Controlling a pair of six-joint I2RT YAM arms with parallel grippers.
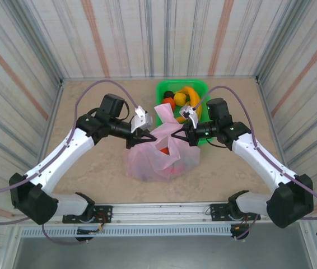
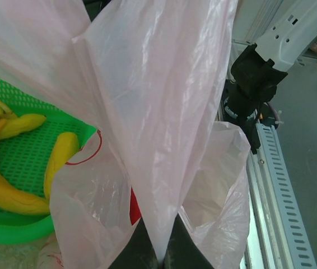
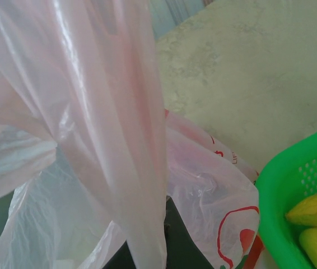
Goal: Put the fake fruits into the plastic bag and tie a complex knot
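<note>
Pink bag [image 1: 158,159] upright, handles lifted — bananas [image 1: 189,92] in basket [image 1: 183,82].

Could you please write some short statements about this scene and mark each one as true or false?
1. The left gripper is shut on the pink bag. True.
2. The right gripper is open and apart from the bag. False: it is also shut on the bag's plastic.
3. Yellow bananas lie in the green basket. True.
4. The bag lies inside the basket. False: it sits on the table, on the near side of the basket.
</note>
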